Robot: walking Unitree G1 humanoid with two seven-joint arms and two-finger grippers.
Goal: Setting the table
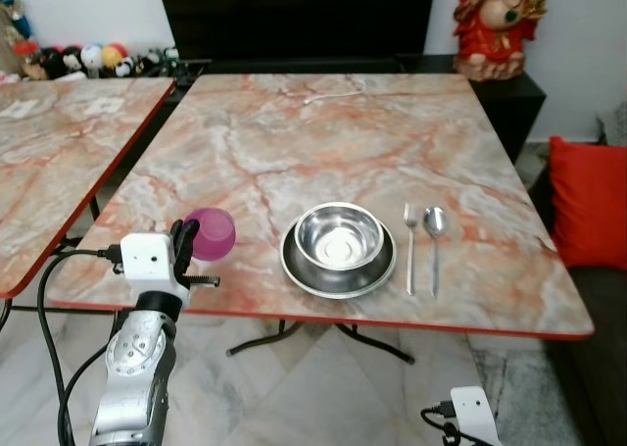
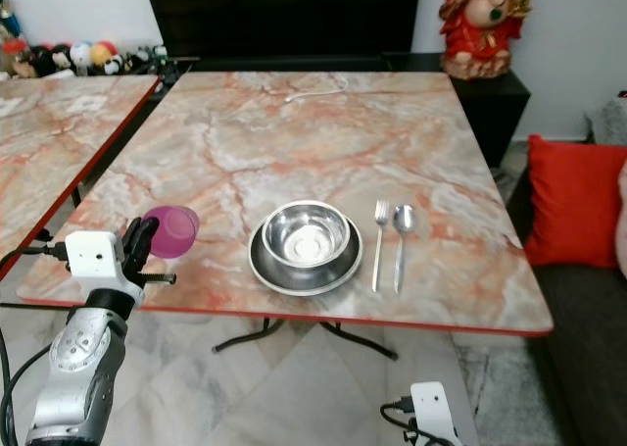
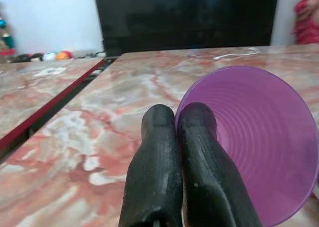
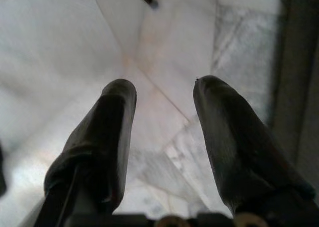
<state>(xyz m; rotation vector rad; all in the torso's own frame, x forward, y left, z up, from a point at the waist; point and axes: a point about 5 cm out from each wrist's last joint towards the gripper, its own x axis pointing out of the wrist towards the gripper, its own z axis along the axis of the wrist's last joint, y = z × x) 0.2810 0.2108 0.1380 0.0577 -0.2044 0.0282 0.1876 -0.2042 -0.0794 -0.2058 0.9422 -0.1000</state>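
Observation:
My left gripper (image 1: pixel 188 232) is shut on the rim of a purple plastic cup (image 1: pixel 211 233), held well above the near left edge of the marble table (image 1: pixel 323 142). In the left wrist view the two black fingers (image 3: pixel 169 152) pinch the wall of the purple cup (image 3: pixel 254 142), whose mouth faces the camera. A steel bowl (image 1: pixel 339 236) sits in a steel plate (image 1: pixel 338 274) at the near middle. A fork (image 1: pixel 410 245) and a spoon (image 1: pixel 434 240) lie side by side to the right of the plate. My right gripper (image 4: pixel 164 132) hangs open over the tiled floor.
A second marble table (image 1: pixel 59 152) stands to the left with a narrow gap between. A red cushion (image 1: pixel 588 201) lies on a sofa at the right. A red figurine (image 1: pixel 498 24) stands on a dark cabinet behind. A white cable (image 1: pixel 333 95) lies on the table's far side.

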